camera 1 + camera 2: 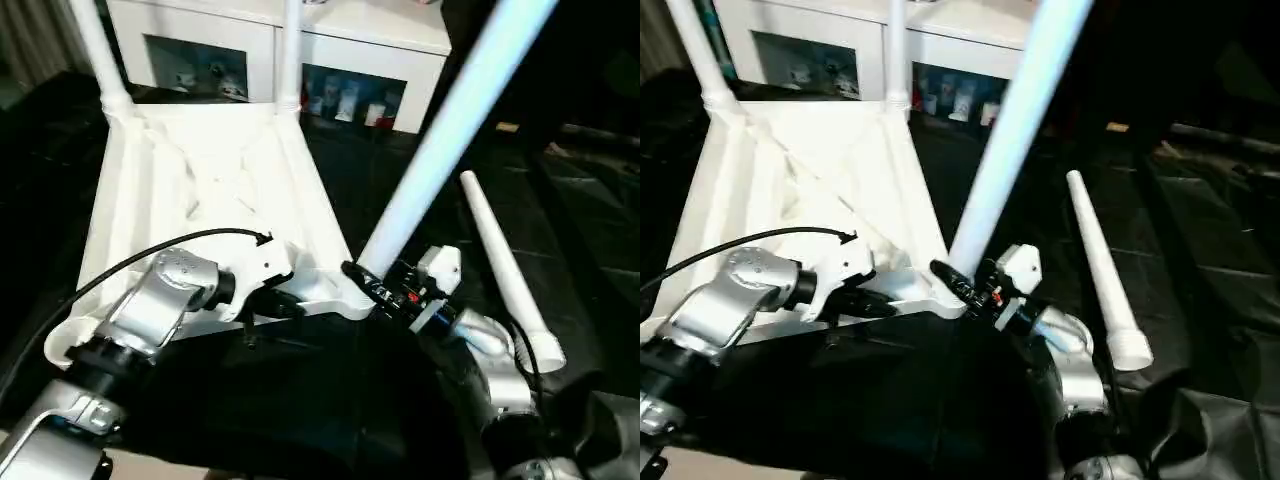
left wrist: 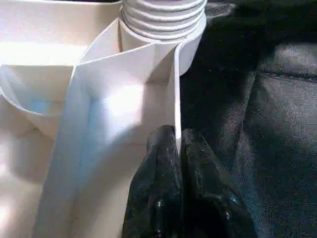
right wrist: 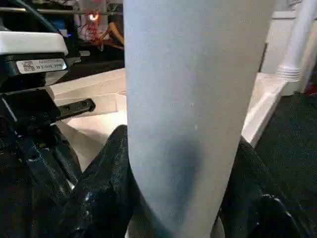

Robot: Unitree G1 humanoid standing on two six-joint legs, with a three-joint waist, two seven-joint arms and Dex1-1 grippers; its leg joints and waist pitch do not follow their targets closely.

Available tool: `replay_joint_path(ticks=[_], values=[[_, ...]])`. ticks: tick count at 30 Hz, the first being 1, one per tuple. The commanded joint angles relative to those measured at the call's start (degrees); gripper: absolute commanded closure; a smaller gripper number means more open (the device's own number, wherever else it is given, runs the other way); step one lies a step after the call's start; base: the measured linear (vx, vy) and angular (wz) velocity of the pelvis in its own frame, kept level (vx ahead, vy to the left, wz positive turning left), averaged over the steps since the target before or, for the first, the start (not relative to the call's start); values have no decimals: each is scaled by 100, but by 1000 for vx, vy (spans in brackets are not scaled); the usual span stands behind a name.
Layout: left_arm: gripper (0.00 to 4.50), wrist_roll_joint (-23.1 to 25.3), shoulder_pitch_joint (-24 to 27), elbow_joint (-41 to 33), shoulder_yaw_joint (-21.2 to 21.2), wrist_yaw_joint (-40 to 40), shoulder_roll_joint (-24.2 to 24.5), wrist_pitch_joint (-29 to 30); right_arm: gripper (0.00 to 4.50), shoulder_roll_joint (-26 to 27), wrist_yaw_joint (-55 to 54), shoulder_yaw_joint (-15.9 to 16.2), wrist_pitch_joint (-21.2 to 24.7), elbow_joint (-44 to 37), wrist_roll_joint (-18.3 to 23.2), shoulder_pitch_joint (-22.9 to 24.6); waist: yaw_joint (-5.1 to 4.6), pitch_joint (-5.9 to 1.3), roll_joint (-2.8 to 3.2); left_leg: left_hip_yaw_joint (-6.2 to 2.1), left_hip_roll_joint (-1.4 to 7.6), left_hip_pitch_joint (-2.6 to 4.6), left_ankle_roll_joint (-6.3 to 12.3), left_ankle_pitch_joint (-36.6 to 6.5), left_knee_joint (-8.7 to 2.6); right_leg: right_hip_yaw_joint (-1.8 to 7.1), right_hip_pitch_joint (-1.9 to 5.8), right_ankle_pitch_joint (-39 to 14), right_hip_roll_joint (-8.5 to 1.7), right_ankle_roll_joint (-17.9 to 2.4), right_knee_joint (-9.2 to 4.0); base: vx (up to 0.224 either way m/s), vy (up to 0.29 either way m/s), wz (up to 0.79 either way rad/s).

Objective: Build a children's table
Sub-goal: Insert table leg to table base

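The children's table top (image 1: 200,170) lies upside down on the black cloth, ribbed underside up. Two white legs (image 1: 98,50) (image 1: 291,50) stand in its far corner sockets. A third leg (image 1: 450,130) rises at a slant from the near right corner. My right gripper (image 1: 368,280) is shut on it near its base, one black finger (image 3: 104,178) on each side. My left gripper (image 1: 295,307) is shut on the thin near wall of the top (image 2: 176,89), just beside that corner socket (image 2: 163,20). A fourth leg (image 1: 505,275) lies loose on the cloth to the right.
A white cabinet (image 1: 420,40) with glass doors stands behind the work table. The black cloth (image 1: 590,230) is wrinkled at the right. A black cable (image 1: 150,250) runs over my left forearm.
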Motion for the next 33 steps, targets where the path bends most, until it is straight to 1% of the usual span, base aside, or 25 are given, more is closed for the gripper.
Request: replay_joint_path(ticks=[1, 2, 4, 5, 6, 7, 8, 9, 10, 11, 12, 14, 15, 16, 18, 19, 20, 21, 22, 25, 28, 30, 31, 32, 33], values=[[450, -181, 87, -20, 154, 19, -49, 18, 264, -50, 359, 557, 716, 822, -428, 280, -8, -79, -6, -87, 256, 83, 88, -1943, -461, 168, 7, -2180, -289, -823, -534, 0, 0, 0], [450, -191, 98, -46, 143, -16, -33, 20, 264, -50, 401, 542, 768, 865, -406, 235, -13, -75, -6, -84, 251, 80, 90, -1929, -465, 170, 12, -2194, -286, -821, -542, 0, 0, 0], [450, -201, 112, -74, 135, -47, -16, 22, 264, -47, 441, 525, 820, 902, -383, 196, -15, -63, -16, -87, 256, 97, 56, -2010, -479, 174, 2, -2308, -290, -797, -562, 0, 0, 0], [450, -211, 132, -119, 128, -79, 0, 39, 264, -56, 461, 518, 834, 969, -392, 138, -33, -42, -26, -103, 256, 112, -12, -2283, -495, 177, -17, -2684, -306, -756, -595, 0, 0, 0], [450, -222, 157, -188, 114, -127, 21, 58, 264, -76, 497, 510, 859, 1076, -399, 46, -39, -48, -32, -129, 264, 132, -73, -2485, -506, 183, -24, -3034, -334, -696, -620, 0, 0, 0], [450, -226, 171, -221, 112, -135, 30, 71, 264, -82, 508, 511, 872, 1094, -396, 27, -44, -61, -36, -139, 269, 140, -88, -2518, -507, 186, -23, -3108, -346, -683, -627, 0, 0, 0], [450, -226, 168, -233, 111, -128, 25, 84, 264, -89, 517, 500, 885, 1111, -383, 12, -48, -76, -40, -144, 275, 139, -94, -2463, -510, 188, -18, -3036, -339, -677, -626, 0, 0, 0], [450, -226, 165, -236, 112, -123, 19, 87, 264, -98, 530, 490, 897, 1122, -370, 12, -45, -70, -32, -142, 276, 143, -97, -2440, -513, 188, -27, -2959, -330, -686, -621, 0, 0, 0], [450, -228, 159, -234, 112, -124, 11, 86, 264, -107, 555, 473, 921, 1139, -349, 15, -46, -88, -36, -126, 274, 149, -91, -2354, -505, 186, -21, -2688, -307, -752, -598, 0, 0, 0], [450, -232, 150, -225, 110, -132, 3, 71, 264, -112, 559, 444, 935, 1163, -326, 26, -43, -100, -24, -121, 274, 154, -90, -2340, -502, 186, -17, -2615, -306, -778, -593, 0, 0, 0], [450, -247, 121, -180, 94, -194, -18, -17, 264, -140, 574, 398, 946, 1238, -306, 54, -44, -100, -26, -115, 273, 150, -89, -2317, -501, 185, -11, -2510, -300, -812, -585, 0, 0, 0], [450, -249, 120, -169, 90, -221, -19, -53, 264, -144, 584, 385, 938, 1273, -315, 59, -42, -120, -13, -106, 273, 158, -91, -2298, -490, 184, -4, -2387, -295, -860, -573, 0, 0, 0], [450, -261, 98, -132, 90, -261, -36, -109, 264, -148, 585, 353, 939, 1302, -302, 82, -44, -134, 11, -105, 272, 161, -99, -2294, -489, 185, 1, -2347, -296, -876, -570, 0, 0, 0], [450, -271, 75, -98, 92, -290, -50, -141, 264, -151, 582, 322, 938, 1320, -285, 106, -44, -145, -2, -95, 270, 160, -90, -2212, -482, 182, 14, -2174, -286, -915, -561, 0, 0, 0], [450, -285, 9, -19, 73, -389, -74, -249, 264, -165, 573, 241, 911, 1402, -255, 137, -43, -167, 12, -87, 270, 169, -91, -2141, -474, 178, 26, -1956, -273, -970, -539, 0, 0, 0], [450, -285, 9, -18, 73, -390, -74, -250, 264, -165, 573, 240, 910, 1404, -255, 138, -41, -165, 8, -85, 267, 163, -86, -2121, -472, 176, 29, -1906, -267, -982, -534, 0, 0, 0], [450, -310, -15, 9, 64, -468, -78, -298, 264, -181, 589, 214, 901, 1436, -241, 154, -34, -187, 54, -88, 268, 167, -105, -2102, -474, 174, 44, -1802, -266, -1006, -515, 0, 0, 0], [450, -324, -26, 23, 61, -510, -79, -323, 264, -188, 598, 202, 897, 1451, -233, 165, -39, -191, 40, -78, 262, 168, -101, -2117, -468, 170, 41, -1723, -255, -1022, -517, 0, 0, 0], [450, -383, -36, 25, 42, -675, -60, -361, 264, -209, 648, 180, 914, 1468, -203, 178, -34, -211, 55, -81, 266, 175, -115, -2157, -469, 166, 52, -1678, -255, -1044, -510, 0, 0, 0], [450, -481, -27, -59, -26, -1082, 77, -435, 264, -290, 863, 128, 1118, 1433, -67, 168, -23, -238, 56, -83, 267, 181, -107, -2137, -460, 161, 69, -1534, -251, -1080, -491, 0, 0, 0], [450, -496, -31, -84, -53, -1218, 143, -425, 264, -364, 1004, 179, 1252, 1408, -71, 143, -4, -279, 72, -57, 257, 192, -20, -1708, -428, 139, 111, -676, -207, -1262, -404, 0, 0, 0], [450, -457, -43, -72, -78, -1286, 191, -454, 264, -451, 1205, 270, 1405, 1425, -107, 100, 11, -303, 71, -47, 251, 197, 14, -1503, -403, 121, 141, -315, -198, -1332, -364, 0, 0, 0], [450, -457, -43, -72, -78, -1286, 191, -454, 264, -451, 1205, 270, 1405, 1425, -107, 100, 11, -302, 66, -43, 247, 194, 23, -1451, -400, 118, 149, -230, -196, -1348, -354, 0, 0, 0], [450, -439, -45, -63, -83, -1289, 199, -472, 264, -479, 1257, 311, 1423, 1435, -141, 84, 30, -318, 68, -33, 242, 211, 44, -1346, -378, 114, 156, -43, -201, -1372, -335, 0, 0, 0], [450, -421, -53, -31, -83, -1296, 199, -499, 264, -524, 1328, 390, 1468, 1457, -217, 49, 32, -321, 68, -32, 240, 211, 56, -1308, -374, 111, 160, 37, -199, -1380, -327, 0, 0, 0]])
